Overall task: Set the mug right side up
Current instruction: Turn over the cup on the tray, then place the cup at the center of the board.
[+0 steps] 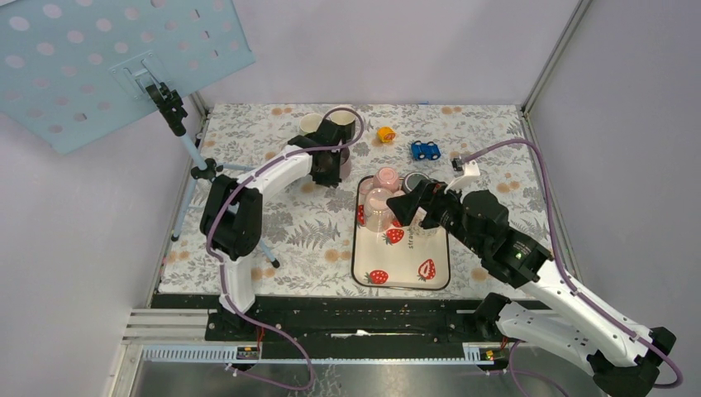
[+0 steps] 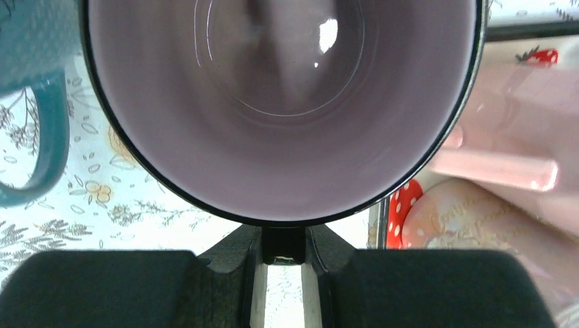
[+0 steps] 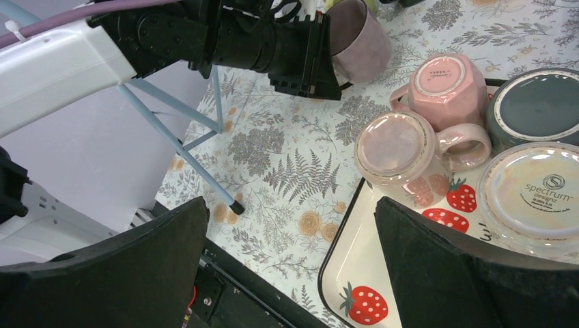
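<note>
My left gripper (image 1: 331, 169) is shut on the handle of a mauve mug (image 3: 358, 41) with a dark rim. It holds the mug roughly upright above the floral mat, just left of the strawberry tray (image 1: 401, 277). In the left wrist view the mug's pale inside (image 2: 283, 102) fills the frame, and the fingers (image 2: 239, 260) pinch the black handle. My right gripper (image 3: 290, 260) is open and empty, above the back middle of the tray. Several mugs stand upside down on the tray: a pink one (image 3: 450, 85), a clear pink one (image 3: 396, 147), a grey one (image 3: 536, 106) and a cream one (image 3: 539, 191).
A cream mug (image 1: 312, 124) and a dark teal mug (image 1: 343, 124) stand upright at the back of the mat. A blue toy car (image 1: 426, 150) and an orange item (image 1: 385, 133) lie behind the tray. A blue tripod (image 1: 186, 141) holding a perforated board stands at the left, with one foot (image 3: 235, 207) on the mat.
</note>
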